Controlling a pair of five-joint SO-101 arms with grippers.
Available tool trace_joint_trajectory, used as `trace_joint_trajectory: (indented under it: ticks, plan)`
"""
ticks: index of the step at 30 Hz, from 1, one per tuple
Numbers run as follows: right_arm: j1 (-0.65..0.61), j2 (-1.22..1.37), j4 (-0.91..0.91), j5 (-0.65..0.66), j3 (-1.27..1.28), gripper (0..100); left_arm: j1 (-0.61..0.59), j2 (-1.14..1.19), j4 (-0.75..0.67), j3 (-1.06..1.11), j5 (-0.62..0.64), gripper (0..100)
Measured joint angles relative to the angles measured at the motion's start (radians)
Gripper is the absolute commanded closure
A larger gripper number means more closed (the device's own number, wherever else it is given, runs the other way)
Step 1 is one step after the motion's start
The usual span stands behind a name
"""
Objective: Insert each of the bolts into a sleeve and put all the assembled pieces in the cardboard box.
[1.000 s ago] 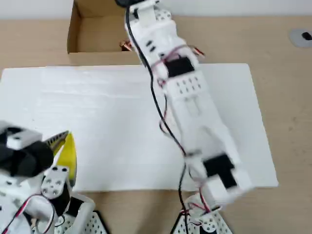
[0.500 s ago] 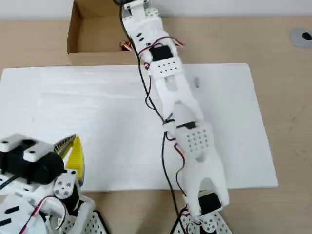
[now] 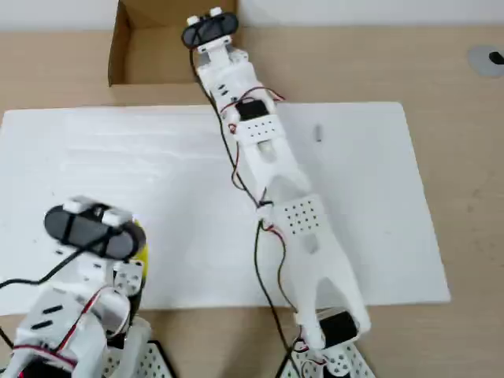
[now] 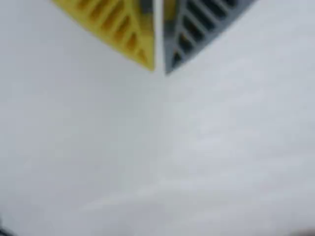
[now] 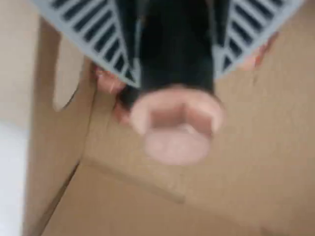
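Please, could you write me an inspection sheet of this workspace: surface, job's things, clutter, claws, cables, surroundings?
Surface: white sheet on a wooden table.
Job's things: black sleeve with a bolt in it, held over the inside of the box; blurred pinkish shapes behind it, cannot tell what.
Clutter: small grey thing on the sheet; grey disc on the table.
Claws: right claw shut on the sleeve; left claw shut, holding nothing, above the sheet.
Cables: red and black wires along the right arm.
Surroundings: cardboard box behind the sheet; white wall beyond the table.
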Motion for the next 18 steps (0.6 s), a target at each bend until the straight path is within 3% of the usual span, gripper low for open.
trace_joint_trajectory:
  ticks: [10,18]
  plan:
    - [0.0,0.015,0.132,0.032,-0.054,87.5,-0.058,0.0,0.0,0.028,-0.002,99]
    - [-0.031,0.017,0.454,0.035,-0.316,88.0,-0.058,0.0,0.0,0.028,0.0,99]
